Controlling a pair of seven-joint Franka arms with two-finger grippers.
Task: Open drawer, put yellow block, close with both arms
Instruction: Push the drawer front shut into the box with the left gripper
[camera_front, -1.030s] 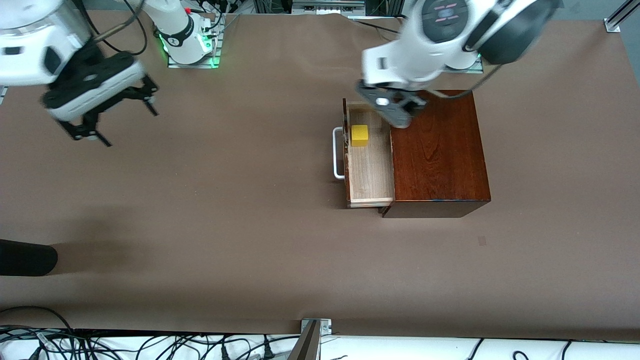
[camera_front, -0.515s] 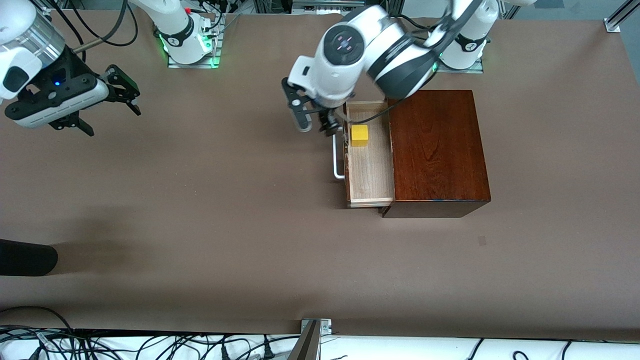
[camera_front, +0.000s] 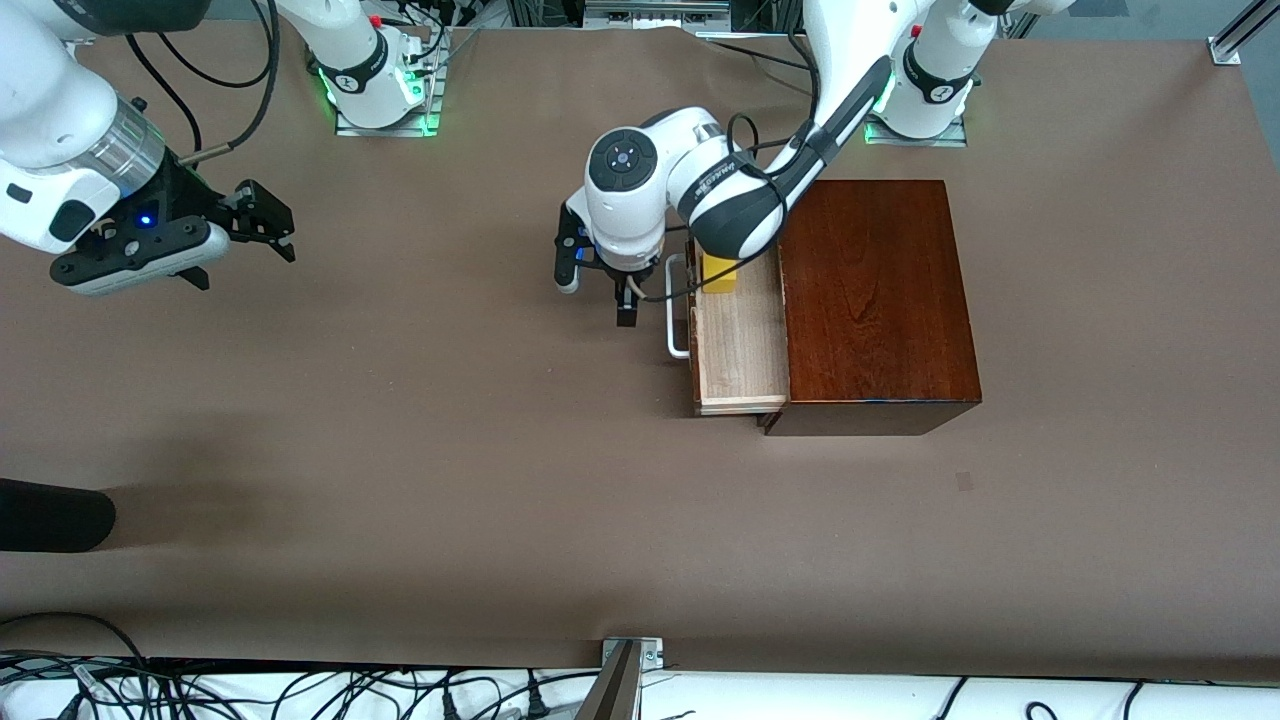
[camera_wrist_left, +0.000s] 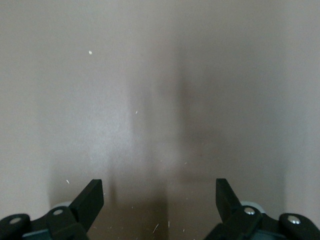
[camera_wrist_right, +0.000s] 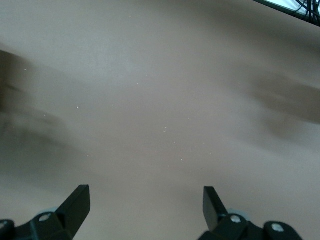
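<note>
Yellow block (camera_front: 719, 276) in open drawer (camera_front: 738, 350); no labels legible.

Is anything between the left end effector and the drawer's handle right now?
Nothing visible. The left end effector hangs open over bare table in front of the drawer, beside its white handle. The yellow block already lies inside.
</note>
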